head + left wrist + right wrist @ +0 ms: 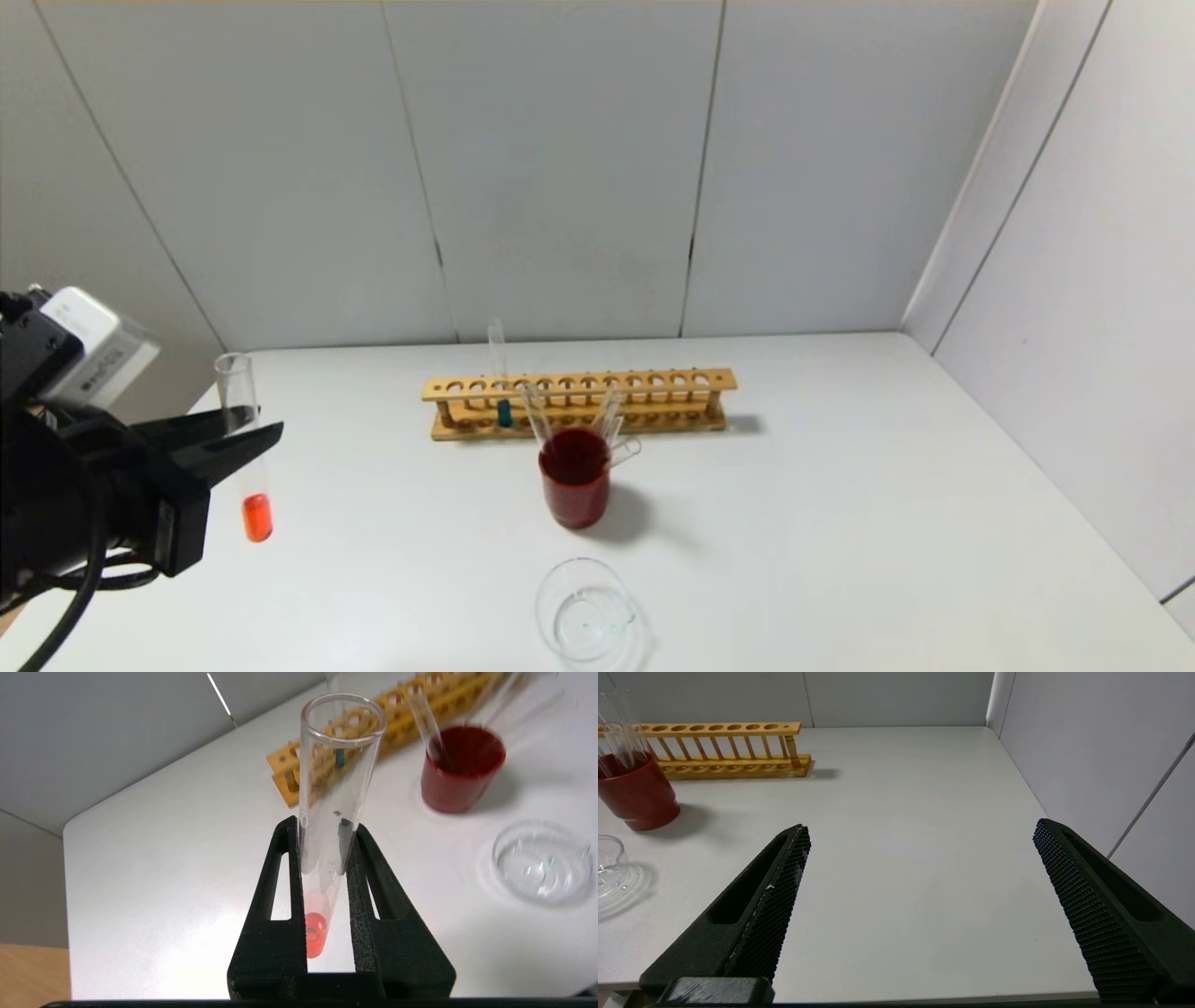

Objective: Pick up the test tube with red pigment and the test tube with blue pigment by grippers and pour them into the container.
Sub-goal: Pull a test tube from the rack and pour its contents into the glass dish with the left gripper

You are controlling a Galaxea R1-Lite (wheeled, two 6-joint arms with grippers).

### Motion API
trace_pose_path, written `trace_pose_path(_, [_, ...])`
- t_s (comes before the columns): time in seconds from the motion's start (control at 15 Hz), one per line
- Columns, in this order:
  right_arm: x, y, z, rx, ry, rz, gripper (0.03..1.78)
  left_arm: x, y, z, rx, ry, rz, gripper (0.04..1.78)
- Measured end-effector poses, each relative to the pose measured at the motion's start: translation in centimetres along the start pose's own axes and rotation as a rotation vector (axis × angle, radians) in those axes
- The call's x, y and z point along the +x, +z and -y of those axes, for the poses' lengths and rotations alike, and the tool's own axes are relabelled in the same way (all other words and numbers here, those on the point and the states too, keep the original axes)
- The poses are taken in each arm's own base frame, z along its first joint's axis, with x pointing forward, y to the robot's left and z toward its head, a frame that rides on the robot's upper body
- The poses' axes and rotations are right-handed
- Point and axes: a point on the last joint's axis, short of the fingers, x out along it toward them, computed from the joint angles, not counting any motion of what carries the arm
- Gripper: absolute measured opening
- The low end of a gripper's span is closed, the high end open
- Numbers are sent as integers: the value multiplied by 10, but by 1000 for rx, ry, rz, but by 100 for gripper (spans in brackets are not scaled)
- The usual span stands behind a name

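My left gripper (pixel 250 431) is shut on the test tube with red pigment (pixel 256 515) and holds it upright above the table's left side; the left wrist view shows the tube (pixel 327 788) clamped between the two black fingers (pixel 292 868). The test tube with blue pigment (pixel 503 411) stands in the wooden rack (pixel 653 381) near its left end. The container (pixel 586 611), a low clear glass cup, sits near the table's front edge; it also shows in the left wrist view (pixel 542 861). My right gripper (pixel 920 828) is open and empty over the table's right side, out of the head view.
A dark red cup (pixel 574 487) with several clear tubes leaning in it stands between the rack and the container. Grey walls close the back and the right side. The table (pixel 887 523) is white.
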Motion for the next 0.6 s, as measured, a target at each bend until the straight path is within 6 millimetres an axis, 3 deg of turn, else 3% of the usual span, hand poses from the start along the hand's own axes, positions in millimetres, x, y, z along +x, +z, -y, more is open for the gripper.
trace_pose_path(0.2, [0,0,0,0,1,0,174,-4,-15,9,101,-48,-28,31])
trace_pose_path(0.6, [0,0,0,0,0,0,174,11,-16,37,184,-218,-74,31])
